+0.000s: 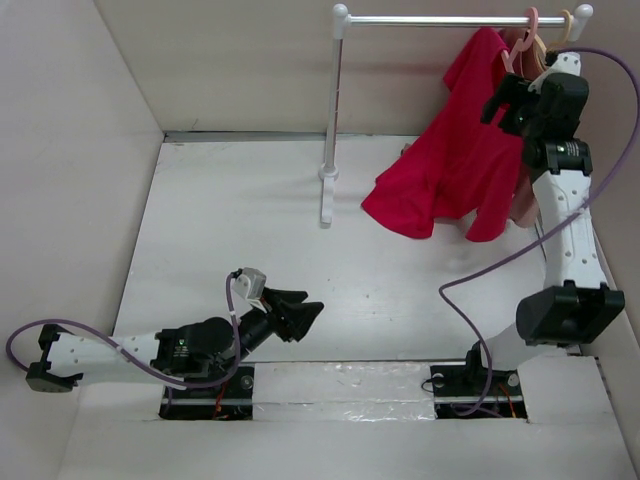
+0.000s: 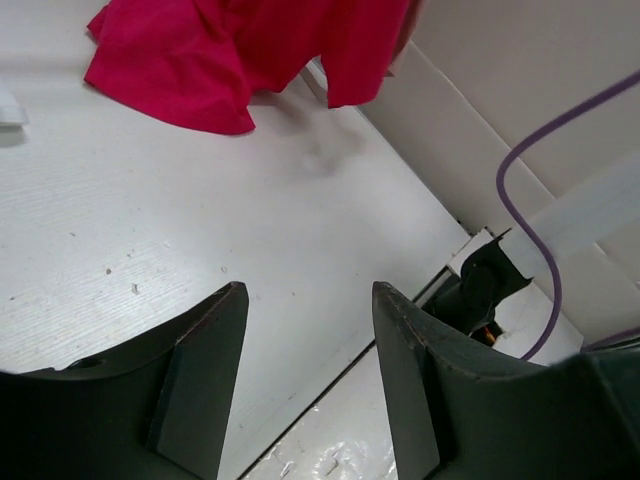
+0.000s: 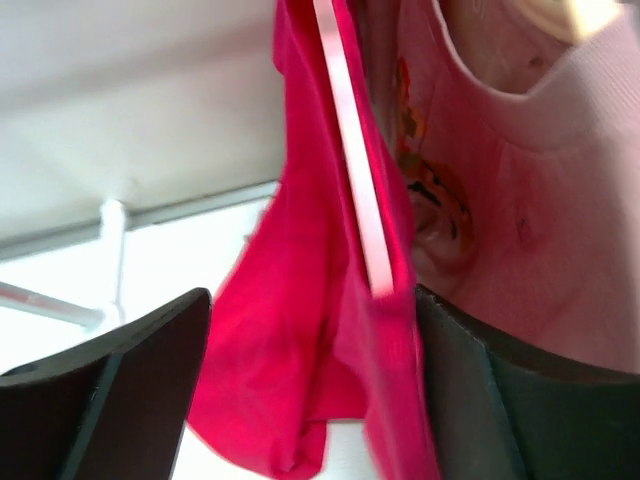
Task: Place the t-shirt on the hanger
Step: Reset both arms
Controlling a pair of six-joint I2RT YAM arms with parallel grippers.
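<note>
Rail carries 2 hangers, 1 red t-shirt, 1 pink t-shirt.

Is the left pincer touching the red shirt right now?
Apart. The left wrist view shows bare table between the open left pincer and the shirt.

No legible txt/nos.; orange print on pink tee too blurry.

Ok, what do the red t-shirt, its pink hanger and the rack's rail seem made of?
Red t-shirt: soft matte fabric, going by its limp folds. Pink hanger: probably plastic, a thin, smooth, slightly glossy strip. Rail: likely metal, silvery with a bright sheen; its white end caps look like plastic.
</note>
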